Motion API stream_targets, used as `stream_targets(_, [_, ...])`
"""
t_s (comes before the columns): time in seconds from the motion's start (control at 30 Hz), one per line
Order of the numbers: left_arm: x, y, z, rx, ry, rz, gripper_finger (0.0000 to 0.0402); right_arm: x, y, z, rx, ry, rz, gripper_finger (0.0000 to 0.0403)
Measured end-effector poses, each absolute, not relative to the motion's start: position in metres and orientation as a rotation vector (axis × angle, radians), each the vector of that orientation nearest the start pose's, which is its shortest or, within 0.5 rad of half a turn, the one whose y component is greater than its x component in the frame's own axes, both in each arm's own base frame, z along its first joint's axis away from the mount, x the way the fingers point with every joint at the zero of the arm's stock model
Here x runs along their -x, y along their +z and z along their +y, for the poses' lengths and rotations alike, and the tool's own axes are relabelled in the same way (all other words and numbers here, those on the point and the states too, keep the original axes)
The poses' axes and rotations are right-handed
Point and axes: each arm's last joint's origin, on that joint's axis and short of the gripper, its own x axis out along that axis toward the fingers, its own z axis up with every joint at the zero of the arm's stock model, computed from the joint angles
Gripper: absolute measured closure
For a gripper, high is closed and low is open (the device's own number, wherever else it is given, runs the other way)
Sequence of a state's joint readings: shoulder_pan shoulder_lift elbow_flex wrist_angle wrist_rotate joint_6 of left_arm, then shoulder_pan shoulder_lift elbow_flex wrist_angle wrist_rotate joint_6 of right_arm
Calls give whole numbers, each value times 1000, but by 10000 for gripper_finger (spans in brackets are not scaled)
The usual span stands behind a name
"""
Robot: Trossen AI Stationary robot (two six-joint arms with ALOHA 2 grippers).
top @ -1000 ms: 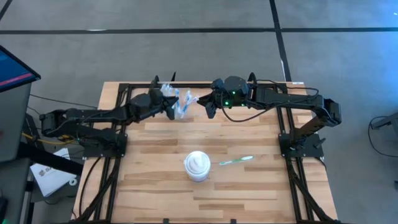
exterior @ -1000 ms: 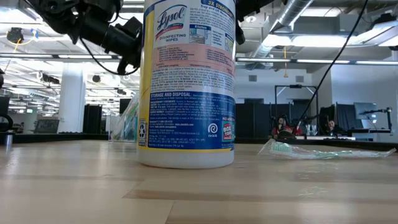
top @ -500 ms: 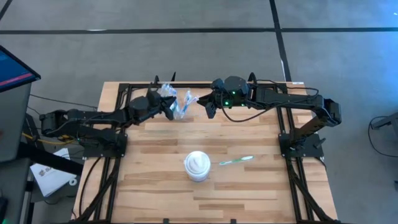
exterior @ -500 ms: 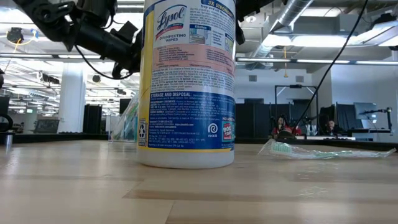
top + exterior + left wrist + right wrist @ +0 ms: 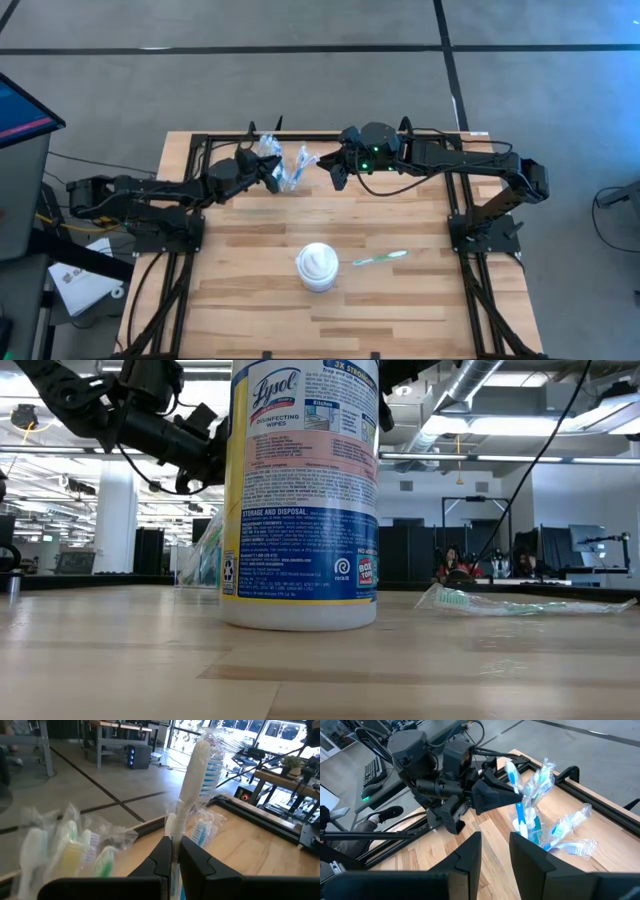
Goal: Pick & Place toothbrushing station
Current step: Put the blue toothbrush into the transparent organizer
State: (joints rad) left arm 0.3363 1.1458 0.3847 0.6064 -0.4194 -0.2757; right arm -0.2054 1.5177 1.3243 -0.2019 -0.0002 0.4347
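Several wrapped toothbrushes with blue bristles stand bunched at the table's far edge; in the right wrist view they rise from a clear cup. My left gripper is at their left side, shut on one wrapped toothbrush with a white handle and blue bristles. More wrapped brushes with green and yellow heads stand beside it. My right gripper hovers open just right of the bunch, with nothing between its fingers. A green toothbrush lies flat on the table at the near right. My left gripper pinches the lower part of the toothbrush's handle between its two fingers. The fingers come almost level from the table's left and lie across the handle. The brush stands upright with its head up; the fingers hide its lower end.
A white round wipes tub stands near the table's middle front and fills the low view. A black frame rail runs along the far edge behind the brushes. Bare wood lies to the front left.
My left gripper has sunk a little and tipped its fingers somewhat downward, staying shut on the toothbrush beside the bunch.
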Motion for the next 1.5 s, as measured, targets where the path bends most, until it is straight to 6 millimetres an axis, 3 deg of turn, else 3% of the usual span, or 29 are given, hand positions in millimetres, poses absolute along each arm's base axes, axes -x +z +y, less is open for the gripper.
stream_targets(0.8, [-230, 154, 92, 344, 797, 174, 382, -340, 342, -71, -445, -281, 348, 310])
stream_targets(1.23, [-230, 154, 91, 348, 787, 181, 353, -339, 338, -70, -413, -253, 397, 310])
stream_targets(1.5, [-228, 169, 87, 341, 760, 118, 321, -334, 329, -67, -391, -202, 510, 310])
